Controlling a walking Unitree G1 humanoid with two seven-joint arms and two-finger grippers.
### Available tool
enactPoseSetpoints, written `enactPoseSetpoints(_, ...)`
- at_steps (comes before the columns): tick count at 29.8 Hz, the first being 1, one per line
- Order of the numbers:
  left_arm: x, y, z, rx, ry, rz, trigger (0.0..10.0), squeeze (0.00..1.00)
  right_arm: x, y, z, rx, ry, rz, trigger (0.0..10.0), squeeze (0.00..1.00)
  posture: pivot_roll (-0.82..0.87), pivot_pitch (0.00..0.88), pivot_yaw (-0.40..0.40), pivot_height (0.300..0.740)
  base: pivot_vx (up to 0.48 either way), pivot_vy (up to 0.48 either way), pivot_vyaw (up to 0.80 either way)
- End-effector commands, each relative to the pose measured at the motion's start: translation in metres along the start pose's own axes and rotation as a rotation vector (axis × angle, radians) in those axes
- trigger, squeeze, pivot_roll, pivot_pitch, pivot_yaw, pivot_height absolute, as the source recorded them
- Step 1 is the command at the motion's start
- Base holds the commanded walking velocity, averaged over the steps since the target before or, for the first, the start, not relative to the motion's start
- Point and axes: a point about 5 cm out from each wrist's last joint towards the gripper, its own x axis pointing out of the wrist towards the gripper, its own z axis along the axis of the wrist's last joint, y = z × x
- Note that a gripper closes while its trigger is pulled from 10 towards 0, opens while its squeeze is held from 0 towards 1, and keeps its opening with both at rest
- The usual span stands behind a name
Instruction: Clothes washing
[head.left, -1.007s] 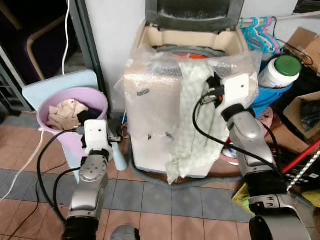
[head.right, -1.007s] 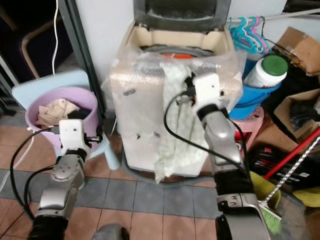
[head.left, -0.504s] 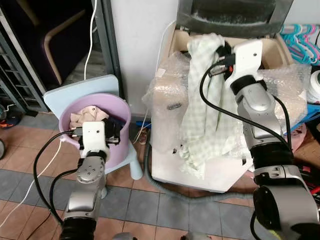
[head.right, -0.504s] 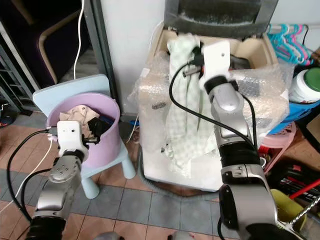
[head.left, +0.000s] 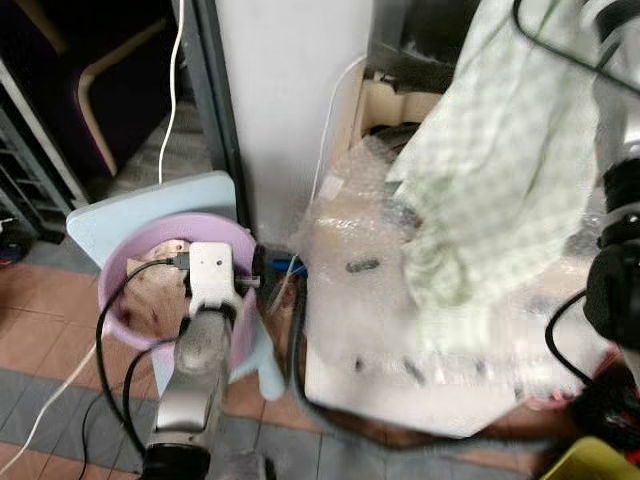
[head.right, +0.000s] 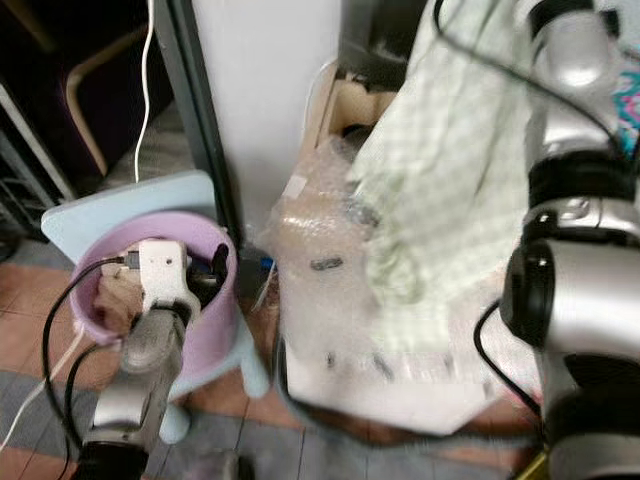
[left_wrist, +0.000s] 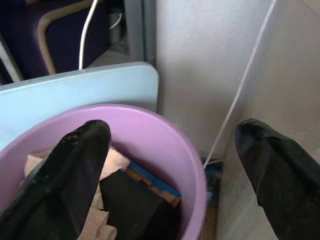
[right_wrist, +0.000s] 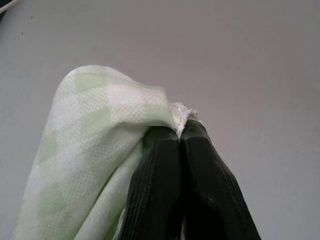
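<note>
Right wrist view shows the right gripper (right_wrist: 181, 131) pinching the green checked cloth (head.left: 495, 150), which hangs lengthwise at the head views' upper right before the washing machine (head.left: 400, 300), while the spread left gripper (left_wrist: 175, 165) hovers over the purple basket (left_wrist: 192, 170).

Blue stool (head.left: 120, 205) beside white wall (head.left: 290, 90) | white cable (head.left: 172, 80) hanging | tiled floor (head.left: 40, 330) | dark chair (head.left: 90, 70) behind
</note>
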Motion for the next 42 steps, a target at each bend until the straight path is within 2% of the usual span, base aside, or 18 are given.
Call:
enactPoseSetpoints(1, 0.000, -0.008, 0.004, -0.011, -0.011, -0.025, 10.0, 0.00, -0.006, -0.004, -0.011, 0.021, 0.032, -0.012, 10.0, 0.00, 0.00, 0.000, -0.032, 0.740, 0.000, 0.000, 0.00)
enactPoseSetpoints(4, 0.000, -0.010, 0.003, -0.011, -0.007, -0.024, 10.0, 0.00, -0.018, 0.011, -0.033, 0.026, 0.115, 0.057, 10.0, 0.00, 0.00, 0.000, -0.035, 0.740, 0.000, 0.000, 0.00)
enactPoseSetpoints(7, 0.000, -0.011, 0.004, -0.013, -0.006, -0.023, 10.0, 0.00, -0.042, 0.037, -0.066, 0.008, 0.242, 0.184, 10.0, 0.00, 0.00, 0.000, -0.035, 0.740, 0.000, 0.000, 0.00)
enactPoseSetpoints(9, 0.000, -0.012, 0.004, -0.013, -0.006, -0.025, 10.0, 0.00, -0.059, 0.052, -0.089, 0.034, 0.364, 0.272, 10.0, 0.00, 0.00, 0.000, -0.034, 0.740, 0.000, 0.000, 0.00)
enactPoseSetpoints(10, -0.001, -0.012, 0.004, -0.013, -0.006, -0.026, 10.0, 0.00, -0.080, 0.066, -0.110, 0.020, 0.485, 0.361, 10.0, 0.00, 0.00, 0.000, -0.033, 0.740, 0.000, 0.000, 0.00)
enactPoseSetpoints(11, -0.001, -0.012, 0.004, -0.012, -0.005, -0.026, 10.0, 0.00, -0.085, 0.068, -0.114, 0.013, 0.508, 0.378, 10.0, 0.25, 0.00, 0.000, -0.033, 0.740, 0.000, 0.000, 0.00)
enactPoseSetpoints(12, -0.001, -0.011, 0.003, -0.013, -0.002, -0.025, 10.0, 0.00, -0.103, 0.075, -0.129, 0.037, 0.615, 0.444, 10.0, 1.00, 0.00, 0.000, -0.032, 0.740, 0.000, 0.000, 0.00)
enactPoseSetpoints(15, -0.001, -0.010, 0.002, -0.010, 0.004, -0.025, 10.0, 0.00, -0.127, 0.079, -0.146, 0.063, 0.735, 0.497, 10.0, 1.00, 0.00, 0.000, -0.027, 0.740, 0.000, 0.000, 0.00)
enactPoseSetpoints(18, -0.001, -0.011, 0.002, -0.007, 0.006, -0.029, 10.0, 0.00, -0.127, 0.079, -0.144, 0.096, 0.714, 0.488, 10.0, 1.00, -0.01, 0.000, -0.026, 0.740, 0.000, 0.000, 0.00)
enactPoseSetpoints(22, -0.001, -0.012, 0.001, -0.005, 0.008, -0.035, 10.0, 0.00, -0.133, 0.082, -0.141, 0.061, 0.673, 0.560, 10.0, 1.00, -0.02, 0.000, -0.025, 0.740, 0.000, 0.000, 0.00)
enactPoseSetpoints(26, -0.001, -0.014, 0.001, -0.006, 0.009, -0.037, 10.0, 0.00, -0.126, 0.079, -0.122, 0.056, 0.487, 0.494, 10.0, 1.00, -0.03, 0.000, -0.029, 0.740, 0.000, 0.000, 0.00)
enactPoseSetpoints(28, -0.001, -0.014, 0.001, -0.006, 0.010, -0.037, 10.0, 0.00, -0.123, 0.077, -0.118, 0.058, 0.456, 0.468, 10.0, 1.00, -0.03, 0.000, -0.029, 0.740, 0.000, 0.000, 0.00)
enactPoseSetpoints(29, -0.001, -0.013, 0.001, -0.007, 0.011, -0.034, 10.0, 0.00, -0.118, 0.074, -0.108, 0.113, 0.396, 0.403, 10.0, 1.00, -0.02, 0.000, -0.029, 0.740, 0.000, 0.000, 0.00)
enactPoseSetpoints(31, -0.002, -0.013, 0.001, -0.005, 0.011, -0.028, 10.0, 0.00, -0.119, 0.076, -0.093, 0.188, 0.332, 0.409, 10.0, 1.00, -0.02, 0.000, -0.030, 0.740, 0.000, 0.000, 0.00)
enactPoseSetpoints(34, -0.003, -0.011, 0.000, -0.004, 0.012, -0.024, 10.0, 0.00, -0.132, 0.084, -0.085, 0.271, 0.338, 0.509, 10.0, 1.00, -0.02, 0.000, -0.030, 0.740, 0.000, 0.000, 0.00)
enactPoseSetpoints(36, -0.003, -0.011, -0.001, -0.005, 0.017, -0.022, 10.0, 0.00, -0.154, 0.091, -0.085, 0.353, 0.407, 0.643, 10.0, 1.00, -0.03, 0.000, -0.028, 0.740, 0.000, 0.000, 0.00)
enactPoseSetpoints(38, -0.003, -0.011, -0.001, -0.004, 0.019, -0.023, 10.0, 0.00, -0.166, 0.091, -0.087, 0.382, 0.439, 0.690, 10.0, 1.00, -0.03, 0.000, -0.028, 0.740, 0.000, 0.000, 0.00)
enactPoseSetpoints(42, -0.002, -0.014, -0.001, -0.006, 0.020, -0.033, 10.0, 0.00, -0.205, 0.082, -0.097, 0.458, 0.582, 0.820, 10.0, 1.00, -0.04, 0.000, -0.026, 0.740, 0.000, 0.000, 0.00)
